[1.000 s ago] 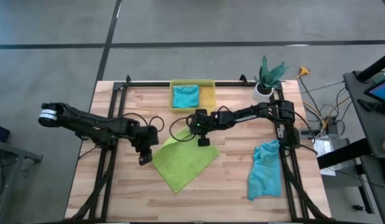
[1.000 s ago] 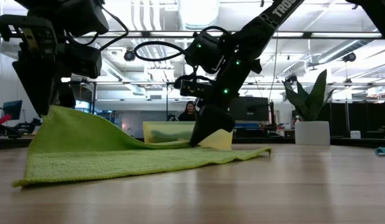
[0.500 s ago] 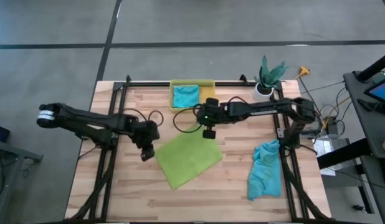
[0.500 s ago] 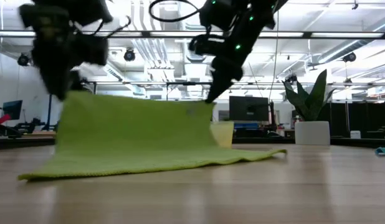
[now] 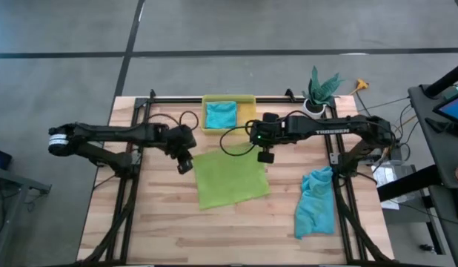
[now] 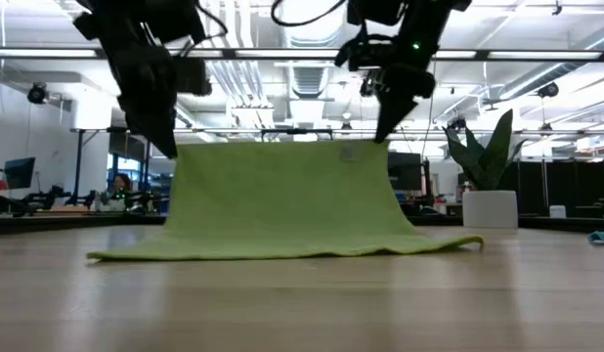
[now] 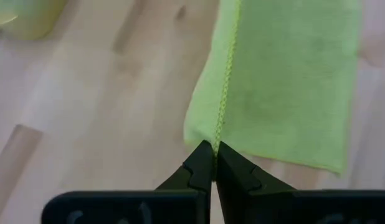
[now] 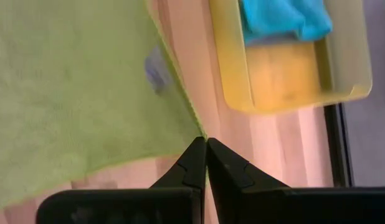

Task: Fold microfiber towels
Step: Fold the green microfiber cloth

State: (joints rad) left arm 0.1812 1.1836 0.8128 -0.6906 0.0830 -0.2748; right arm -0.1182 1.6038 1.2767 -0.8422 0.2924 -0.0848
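We saw the lime green towel (image 5: 230, 177) hung between two arms, its far edge lifted and its near part lying on the bench (image 5: 140, 222). The left claw (image 5: 184, 164) was clenched on one far corner, the right claw (image 5: 265, 156) clenched on the other; each wrist view showed the hem pinched right at the fingertips.

That shallow pinch was our main worry: only the very edge sat between the fingers, so a quick pull or uneven travel could have tugged a corner free and dropped the cloth in a heap. If one arm had moved ahead of the other, the fold would likely have come down skewed. The right claw also hung near the yellow bin (image 5: 247, 113), so a backward swing might have knocked it.

We counted three towels in sight: the green one, one teal towel (image 5: 221, 113) folded in the bin, and one crumpled teal towel (image 5: 316, 202) at the bench's right edge, though that heap may have hidden another cloth beneath it. There was one bin, one potted plant (image 5: 319, 92), and two arms.
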